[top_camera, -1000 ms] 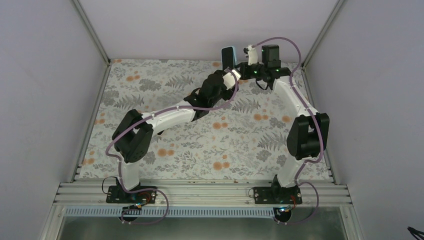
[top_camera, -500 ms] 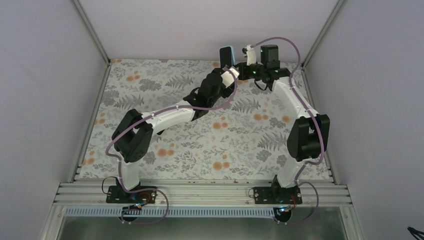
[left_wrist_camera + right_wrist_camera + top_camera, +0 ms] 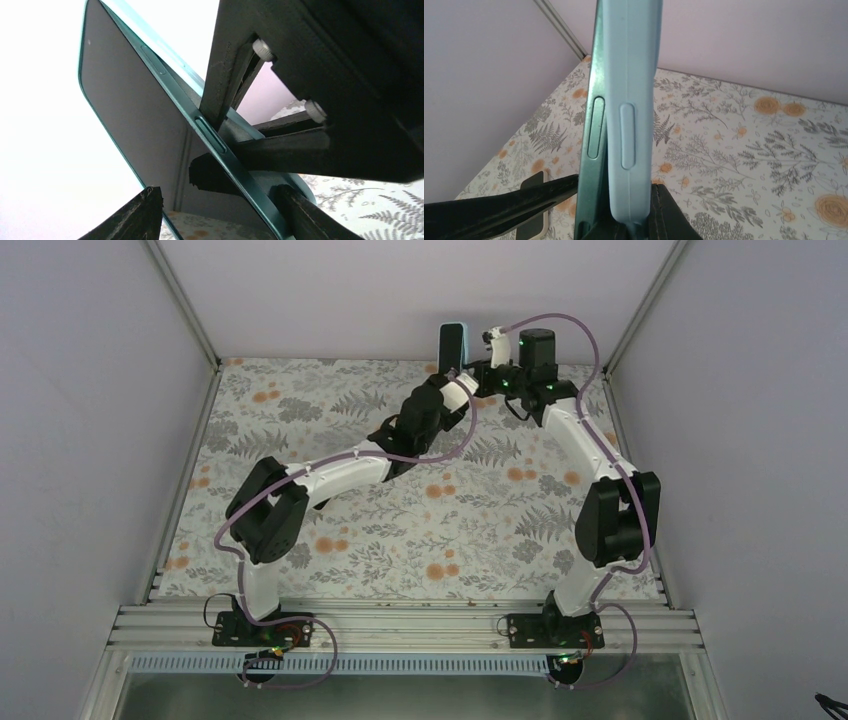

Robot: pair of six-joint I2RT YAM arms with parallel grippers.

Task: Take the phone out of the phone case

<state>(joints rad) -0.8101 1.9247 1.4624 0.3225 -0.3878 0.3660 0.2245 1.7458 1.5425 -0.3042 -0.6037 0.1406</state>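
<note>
Both arms reach from the near edge across the floral table (image 3: 300, 410) to its far side, right of centre. The left gripper (image 3: 217, 200) comes in from the near left. Its jaws stand apart on either side of the phone's lower part and grip nothing, and whether a finger (image 3: 300, 215) touches the phone's edge cannot be told.

Between them the phone (image 3: 135, 110) stands on end above the table. Its long axis is close to vertical, leaning slightly, with the top end up and the dark screen facing near and left.

In the right wrist view the phone's teal side lies bare, just beside the side wall of the light blue phone case (image 3: 631, 100). The case sits on the phone's far side. The right gripper (image 3: 624, 227), reaching in from the right, is clamped tight on the lower end of the phone case, with the phone against it. Its black fingers crowd the phone's right edge.

Beyond are the lilac back wall (image 3: 350, 290) and a metal corner post (image 3: 564, 30).
</note>
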